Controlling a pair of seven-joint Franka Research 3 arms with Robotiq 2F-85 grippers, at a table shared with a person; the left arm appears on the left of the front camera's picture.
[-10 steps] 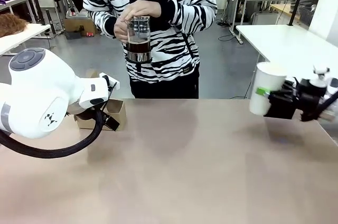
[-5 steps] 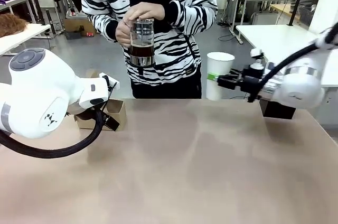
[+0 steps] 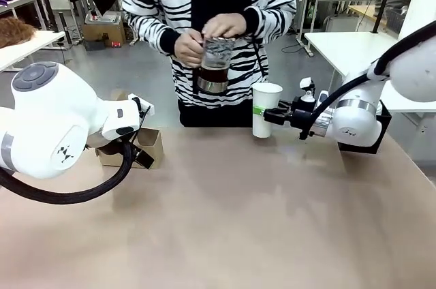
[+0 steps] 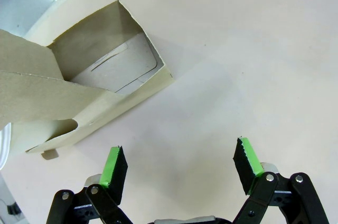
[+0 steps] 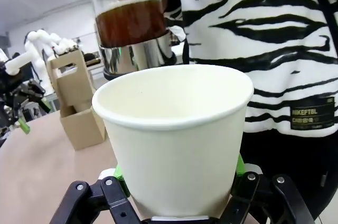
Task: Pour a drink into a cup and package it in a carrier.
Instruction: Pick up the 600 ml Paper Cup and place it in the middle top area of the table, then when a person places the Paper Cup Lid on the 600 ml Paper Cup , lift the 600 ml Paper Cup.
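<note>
Early stage: right claw [image 3: 264, 113] is gripping the empty-looking white paper cup [image 3: 266, 97] upright at the desk's [image 3: 238, 221] far edge. The person's holding the glass pitcher [image 3: 214, 64] of dark drink [image 3: 213, 75] just beside it w/ both hands, nothing pouring yet. Left claw [image 4: 179, 163] is hanging open + empty next to the cardboard carrier [image 4: 100, 84], so pour & packaging are both waiting.

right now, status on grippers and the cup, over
Right gripper shut on cup, upright beside the person's pitcher. Left gripper open, empty, near carrier. Drink in pitcher, no pour yet. Nothing in the way.
</note>
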